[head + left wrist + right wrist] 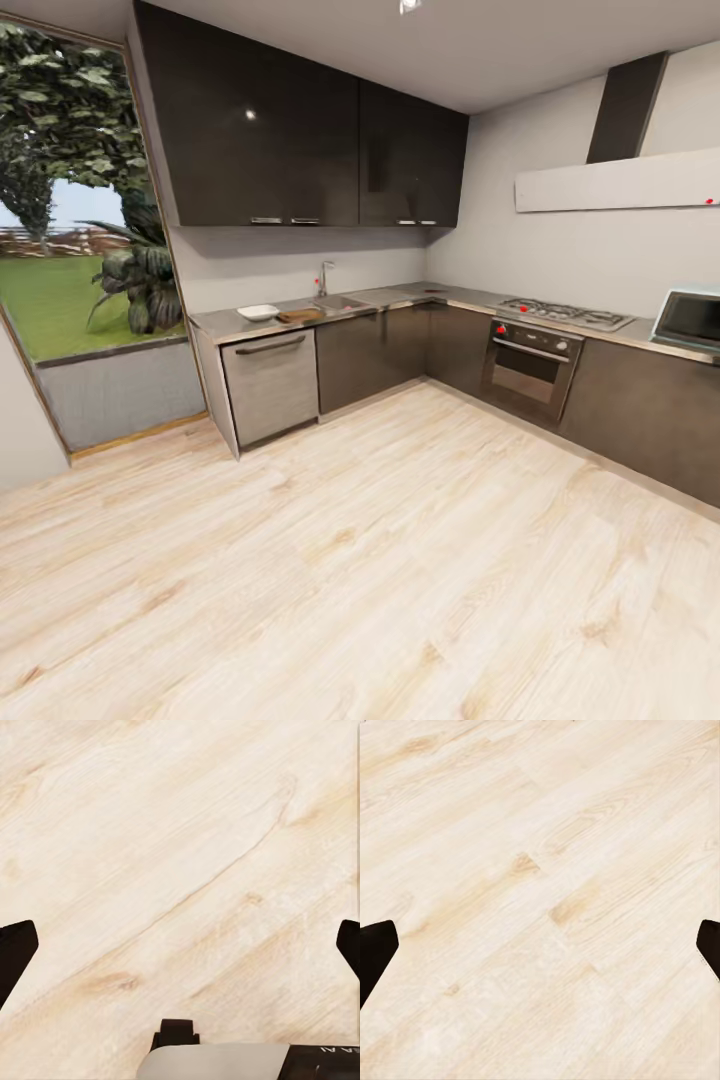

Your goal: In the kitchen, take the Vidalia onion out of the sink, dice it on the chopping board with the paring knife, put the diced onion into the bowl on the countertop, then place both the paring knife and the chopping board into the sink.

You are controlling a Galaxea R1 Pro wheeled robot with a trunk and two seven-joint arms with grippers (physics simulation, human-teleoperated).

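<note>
Onion not discernible from here; presumably down in the sink (335,302), far across the floor (380,560) under the chrome tap (323,277). Chopping board (299,315) lies just left of the basin, white bowl (258,312) just left of that, both on the countertop (420,293). Left gripper (180,945) and right gripper (540,945) hang over floorboards, jaws spread, empty: likely a travel posture.

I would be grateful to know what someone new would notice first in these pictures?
Probably the wide pale wooden floor in front, then the L-shaped run of dark cabinets under the grey countertop. On it, far off, the white bowl sits beside the chopping board, near the sink and its tap.
</note>
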